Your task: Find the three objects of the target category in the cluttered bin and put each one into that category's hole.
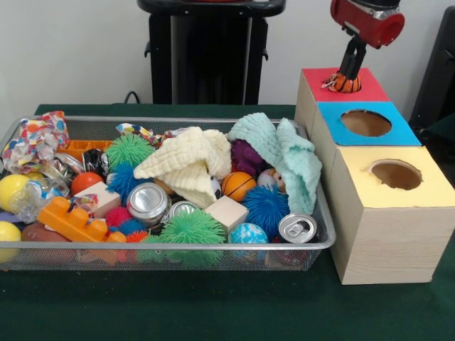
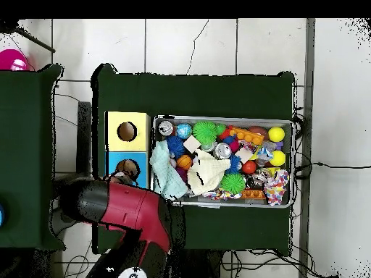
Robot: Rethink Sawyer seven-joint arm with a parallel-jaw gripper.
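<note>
We see the gripper [image 1: 349, 74] down over the red box [image 1: 375, 91], the far one in the row of three boxes at the right of the front view. It's clenched on a small orange plush toy with dark stripes, tiger style. The toy sits right at the red box's hole, partly down in it as far as we can tell.

The blue box [image 1: 402, 133] comes next, then the yellow box [image 1: 434, 186] nearest the camera. Both have round holes, and both look open.

The wire bin [image 1: 170, 245] sits left of the boxes on the green table [image 1: 213, 305]. An orange basketball [image 1: 238, 186] lies in the middle of the bin, just right of a cream cloth [image 1: 188, 165] and beside a blue spiky ball [image 1: 268, 206]. A mint cloth [image 1: 284, 153] is draped over the right end of the bin. A white ball with coloured patches [image 1: 269, 178] is tucked under it. A blue and white ball [image 1: 248, 234] lies near the front edge, next to a can [image 1: 296, 227] at the front right corner.

Overhead view: the arm [image 2: 134, 210] covers the red box, so we can't see the toy there. The blue box [image 2: 114, 161] and yellow box [image 2: 141, 121] show beside the bin [image 2: 291, 163].
</note>
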